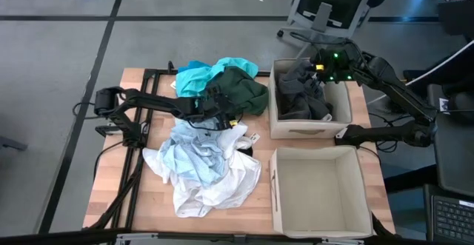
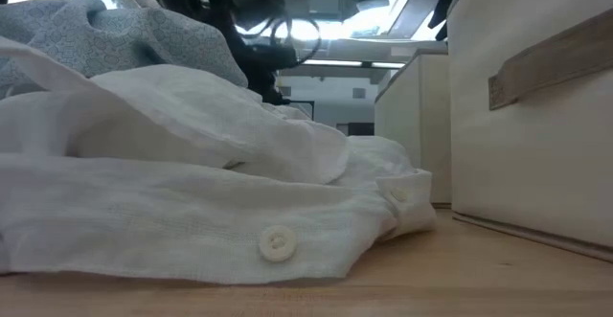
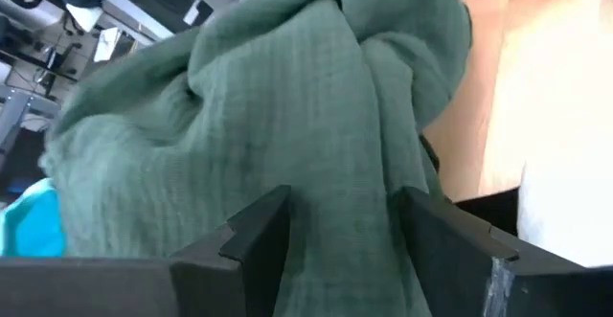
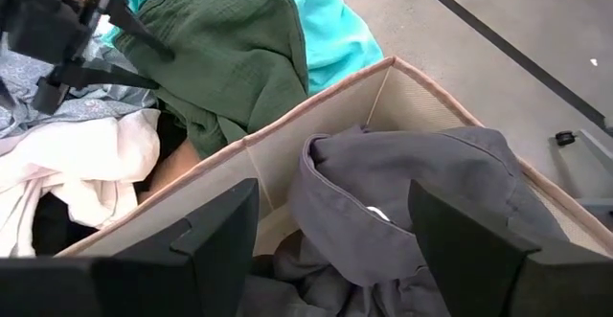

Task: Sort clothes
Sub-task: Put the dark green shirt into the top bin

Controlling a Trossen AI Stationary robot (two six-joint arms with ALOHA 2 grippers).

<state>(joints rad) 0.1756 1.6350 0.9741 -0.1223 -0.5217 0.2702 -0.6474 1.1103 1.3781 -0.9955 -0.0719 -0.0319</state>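
Left gripper [image 3: 335, 231] straddles dark green garment [image 3: 268, 116] beside teal garment [image 1: 194, 76].

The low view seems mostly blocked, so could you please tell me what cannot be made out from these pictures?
- Low view: the crumpled white button shirt fills the foreground and hides much of the pile behind it.
- Left wrist view: the dark green crinkled garment sits between the open left gripper fingers; contact cannot be told.
- High view: the beige square fabric box holds dark grey clothes; how many cannot be counted.
- Right wrist view: the dark grey clothes cover much of the box floor.
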